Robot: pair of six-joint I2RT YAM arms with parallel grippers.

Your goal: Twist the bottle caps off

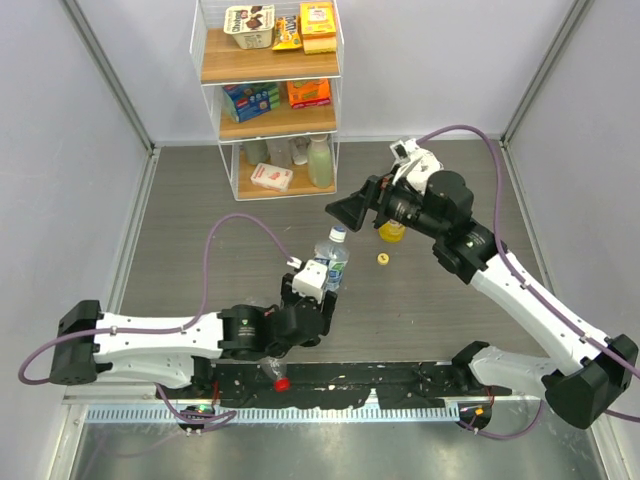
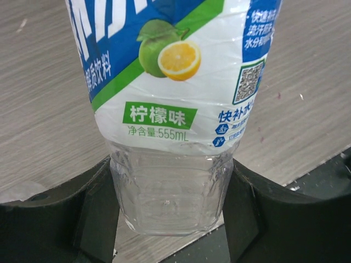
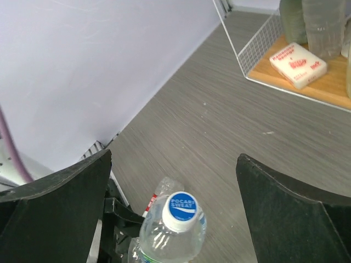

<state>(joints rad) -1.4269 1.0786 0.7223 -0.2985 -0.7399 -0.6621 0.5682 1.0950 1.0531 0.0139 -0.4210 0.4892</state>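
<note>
The left gripper [image 2: 170,197] is clamped on the blue-label bottle [image 1: 333,262], one black finger [image 2: 82,213] pressed to each side of the clear lower part just under the label. The bottle is held up in the air over the middle of the table [image 1: 200,200]. Its white cap [image 3: 182,209], printed blue on top, sits on the neck. The right gripper [image 3: 174,159] hangs above it with its jaws spread wide and nothing between them. In the right wrist view the cap lies below the gap between the two fingers, apart from both. A yellow cap [image 1: 382,258] lies loose on the table just to the right of this bottle, near the yellow bottle [image 1: 391,232], which is mostly hidden under the right arm. A red cap [image 1: 283,383] lies at the near edge of the table by the left arm, well apart from both grippers.
</note>
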